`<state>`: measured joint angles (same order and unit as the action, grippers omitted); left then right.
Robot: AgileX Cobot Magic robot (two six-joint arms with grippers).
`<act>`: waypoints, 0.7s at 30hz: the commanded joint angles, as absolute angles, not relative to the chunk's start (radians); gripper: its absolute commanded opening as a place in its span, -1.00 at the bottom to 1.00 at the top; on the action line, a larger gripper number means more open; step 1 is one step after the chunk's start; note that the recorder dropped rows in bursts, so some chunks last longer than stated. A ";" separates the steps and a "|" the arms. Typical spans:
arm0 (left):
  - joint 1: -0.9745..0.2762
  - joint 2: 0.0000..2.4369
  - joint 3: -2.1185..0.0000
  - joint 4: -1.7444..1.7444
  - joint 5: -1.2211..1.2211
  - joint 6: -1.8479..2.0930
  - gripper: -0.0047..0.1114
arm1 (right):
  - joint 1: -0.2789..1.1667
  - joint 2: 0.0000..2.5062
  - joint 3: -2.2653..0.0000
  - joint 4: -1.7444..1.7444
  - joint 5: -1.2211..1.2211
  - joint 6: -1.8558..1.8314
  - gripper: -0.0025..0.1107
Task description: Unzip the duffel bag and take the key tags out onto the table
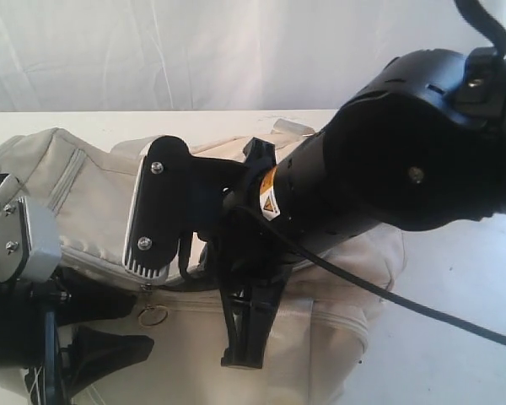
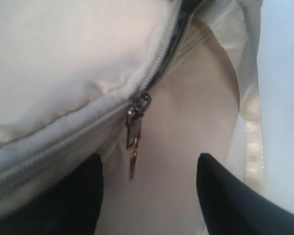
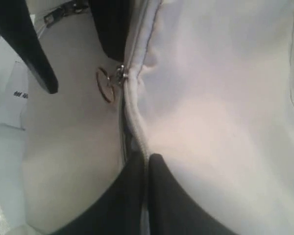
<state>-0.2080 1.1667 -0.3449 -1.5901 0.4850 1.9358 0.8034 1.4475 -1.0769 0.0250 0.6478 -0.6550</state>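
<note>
Beige duffel bag (image 1: 93, 194) lies lengthwise left-right (zipper (image 2: 63, 144) likewise).

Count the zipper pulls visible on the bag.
1: a ring pull on the duffel bag's zipper, just ahead of the left gripper's open fingers. Both wrist views seem to show that same one. More may be hidden under the right arm.

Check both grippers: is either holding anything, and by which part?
The right gripper is shut on the duffel bag, pinching its zipper seam. The left gripper is open near the zipper pull, holding nothing.
</note>
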 commanded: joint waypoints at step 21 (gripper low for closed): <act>-0.214 1.299 -0.351 -1.744 0.577 2.099 -0.34 | 0.806 1.439 -1.086 0.026 0.642 -0.650 -0.96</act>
<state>-0.2096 1.2964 -0.3449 -1.7223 0.5621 1.9589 0.8034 1.4475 -1.0769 0.0250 0.6478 -0.6550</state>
